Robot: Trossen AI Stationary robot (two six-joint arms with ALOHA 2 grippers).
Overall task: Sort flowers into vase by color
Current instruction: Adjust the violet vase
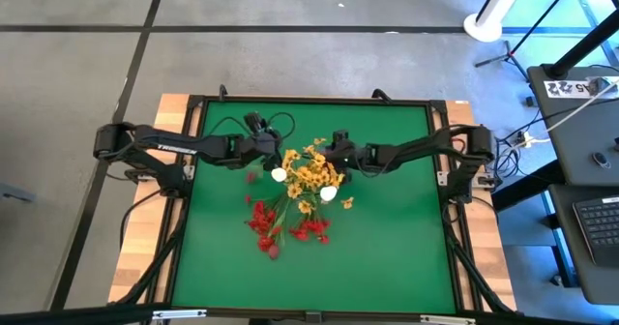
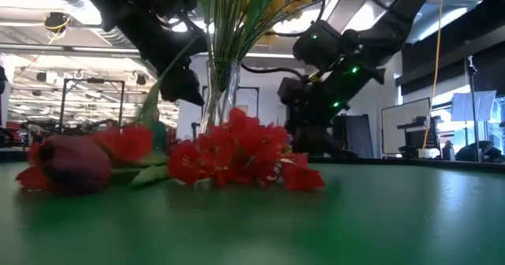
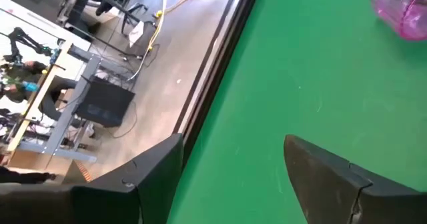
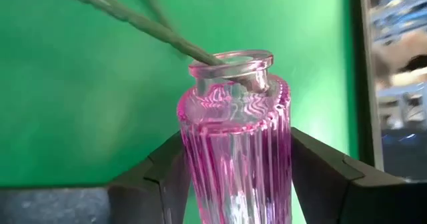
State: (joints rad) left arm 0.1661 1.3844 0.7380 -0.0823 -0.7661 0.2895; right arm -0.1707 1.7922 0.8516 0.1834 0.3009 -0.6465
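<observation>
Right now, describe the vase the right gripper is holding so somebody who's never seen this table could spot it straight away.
Start at the green table and find the yellow flowers near its middle. Their stems drop into a clear vase, not the one the right gripper clamps from both sides. The one you want is glass too: pink-tinted, ribbed down its body, with a narrow round mouth.

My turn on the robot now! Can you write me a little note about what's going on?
Right gripper: shut on the pink glass vase, holding it upright mid-table.
Left gripper: open, empty, just left of the vase.
Done: yellow flowers are in the other, clear vase.
Left: red flowers and a dark maroon bud lie on the green table. Two white buds show beside the yellow ones; whether they are in a vase, I can't tell.
</observation>
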